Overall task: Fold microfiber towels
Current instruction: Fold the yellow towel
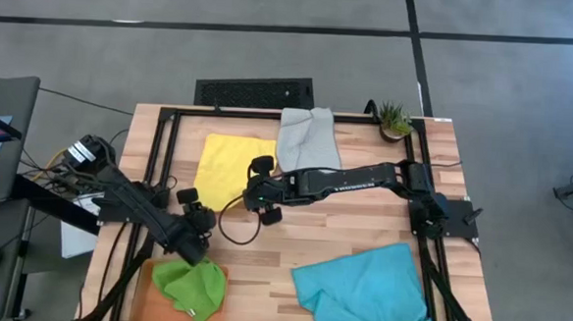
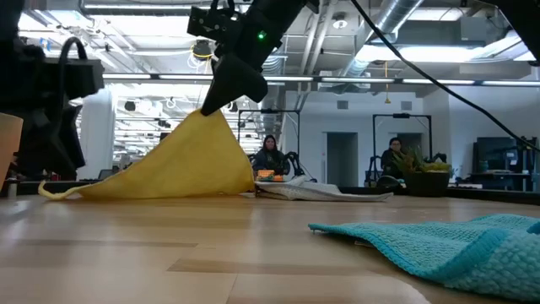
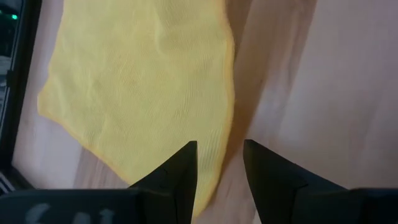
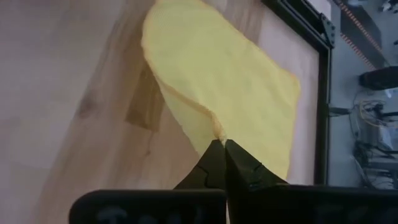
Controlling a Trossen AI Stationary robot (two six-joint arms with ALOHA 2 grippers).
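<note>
The yellow towel (image 1: 229, 162) lies at the table's far left, its near right corner raised by my right gripper (image 4: 221, 144), which is shut on it. In the low view the towel (image 2: 181, 165) slopes like a tent from that corner down to the table. My left gripper (image 3: 219, 152) stands open just near of the yellow towel's near edge, touching nothing. The grey towel (image 1: 307, 137) lies flat at the far middle. The green towel (image 1: 193, 285) sits crumpled on the orange tray (image 1: 146, 276). The turquoise towel (image 1: 363, 290) lies rumpled at the near right. My right gripper pinches the yellow towel's near right corner (image 4: 214, 130) between its two fingertips, coming slanting down from the table's right side. The corner is lifted clear, and the cloth runs down from it, fairly taut, to the far left part (image 2: 67, 190) that still rests on the table.
A small potted plant (image 1: 395, 120) stands at the far right corner. A black frame (image 1: 165, 144) runs along the table's edges. Bare wood (image 1: 332, 227) lies between the yellow and turquoise towels. People sit in the room beyond the table.
</note>
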